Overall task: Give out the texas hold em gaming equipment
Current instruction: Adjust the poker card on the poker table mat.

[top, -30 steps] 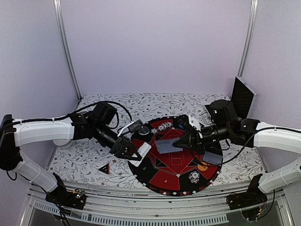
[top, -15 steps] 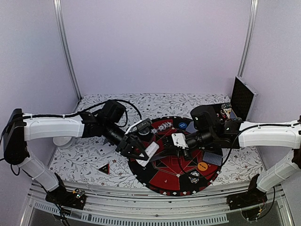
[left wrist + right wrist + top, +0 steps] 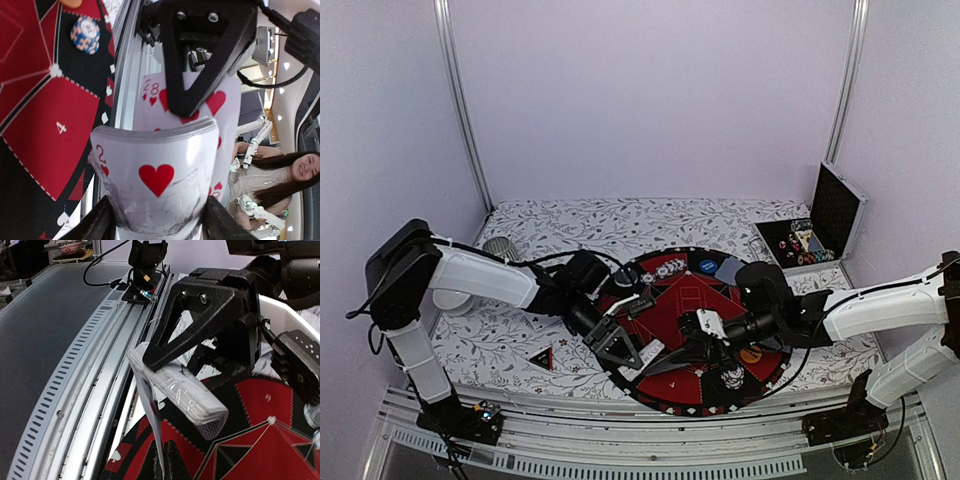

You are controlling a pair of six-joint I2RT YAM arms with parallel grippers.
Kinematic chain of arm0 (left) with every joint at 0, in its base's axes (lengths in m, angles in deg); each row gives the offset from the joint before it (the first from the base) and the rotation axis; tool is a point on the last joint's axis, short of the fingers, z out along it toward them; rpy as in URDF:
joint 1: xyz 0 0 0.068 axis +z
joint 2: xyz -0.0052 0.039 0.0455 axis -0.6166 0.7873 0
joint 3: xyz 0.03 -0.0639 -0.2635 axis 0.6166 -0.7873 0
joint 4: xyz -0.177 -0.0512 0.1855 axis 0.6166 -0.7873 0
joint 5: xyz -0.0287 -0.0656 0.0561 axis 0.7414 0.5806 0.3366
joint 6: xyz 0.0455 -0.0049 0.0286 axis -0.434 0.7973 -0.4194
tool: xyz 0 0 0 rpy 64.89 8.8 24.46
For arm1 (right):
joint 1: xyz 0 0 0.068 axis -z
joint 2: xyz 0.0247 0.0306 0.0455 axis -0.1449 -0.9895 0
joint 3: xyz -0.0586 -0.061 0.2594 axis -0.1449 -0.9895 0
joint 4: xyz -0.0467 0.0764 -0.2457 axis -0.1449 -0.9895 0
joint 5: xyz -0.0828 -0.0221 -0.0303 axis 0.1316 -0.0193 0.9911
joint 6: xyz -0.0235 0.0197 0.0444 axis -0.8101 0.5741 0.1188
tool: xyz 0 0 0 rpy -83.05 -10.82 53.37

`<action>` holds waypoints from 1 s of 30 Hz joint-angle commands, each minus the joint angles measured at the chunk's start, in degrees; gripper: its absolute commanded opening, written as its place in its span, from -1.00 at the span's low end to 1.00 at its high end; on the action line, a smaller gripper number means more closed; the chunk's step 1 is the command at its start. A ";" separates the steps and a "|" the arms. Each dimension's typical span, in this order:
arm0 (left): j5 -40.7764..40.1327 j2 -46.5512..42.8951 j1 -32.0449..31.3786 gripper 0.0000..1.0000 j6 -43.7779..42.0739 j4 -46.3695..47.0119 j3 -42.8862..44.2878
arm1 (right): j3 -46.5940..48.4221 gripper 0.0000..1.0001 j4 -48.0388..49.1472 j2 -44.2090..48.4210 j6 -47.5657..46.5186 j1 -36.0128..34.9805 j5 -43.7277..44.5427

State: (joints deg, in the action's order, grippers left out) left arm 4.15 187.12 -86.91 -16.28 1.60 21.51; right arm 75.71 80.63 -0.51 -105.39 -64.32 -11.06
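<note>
My left gripper (image 3: pixel 623 349) is over the near-left part of the mat, holding a deck of playing cards (image 3: pixel 157 175). The deck bows between the fingers, with a two of hearts facing the left wrist camera. My right gripper (image 3: pixel 165 463) meets it from the right, shut on the edge of one card (image 3: pixel 150 415), the eight of hearts (image 3: pixel 226 102), beside the deck (image 3: pixel 186 390). On the mat lie a blue chip (image 3: pixel 708 266), an orange chip (image 3: pixel 750 355), a speckled chip stack (image 3: pixel 732 377) and a grey card (image 3: pixel 728 270). The black-red triangle (image 3: pixel 541 358) lies on the cloth at the left.
The large round red-and-black mat (image 3: pixel 692 296) fills the table's middle. An open case (image 3: pixel 812 238) with chips stands at the back right. A metal rail (image 3: pixel 85 370) runs along the near table edge, close under both grippers.
Both grippers have come together over the near part of the mat, the left one moving right with the deck and the right one moving left. The right one now pinches a card at the deck.
</note>
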 commanded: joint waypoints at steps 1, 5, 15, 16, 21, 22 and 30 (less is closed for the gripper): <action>4.35 6.70 -0.80 0.21 2.61 4.22 0.07 | -9.00 -0.96 16.67 -1.10 16.52 -0.50 0.19; 4.24 15.33 0.19 0.39 -4.60 -5.56 6.51 | -9.86 -0.96 21.39 -7.02 20.19 -0.52 2.40; -7.33 20.05 6.05 0.96 -15.09 -22.31 12.94 | -2.96 -0.96 20.90 -17.26 22.61 -0.27 3.78; -8.84 19.66 6.26 0.96 -15.23 -22.68 13.23 | -2.45 -0.96 20.85 -17.73 23.03 -0.11 3.83; -12.74 15.89 6.43 0.93 -16.30 -21.68 13.38 | -0.77 -0.96 18.58 -19.21 27.60 1.49 2.83; -13.59 15.22 6.42 0.89 -16.25 -21.19 13.13 | -0.01 -0.96 17.07 -19.42 29.04 2.10 2.55; -16.08 12.70 6.20 0.54 -12.60 -14.25 7.99 | 1.61 -0.96 14.82 -21.40 48.10 2.99 0.92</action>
State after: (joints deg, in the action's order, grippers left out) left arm -7.87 200.93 -81.27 -30.34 -16.24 32.02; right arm 75.84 96.85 -19.48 -68.96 -61.52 -9.16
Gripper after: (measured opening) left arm 0.796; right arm 0.022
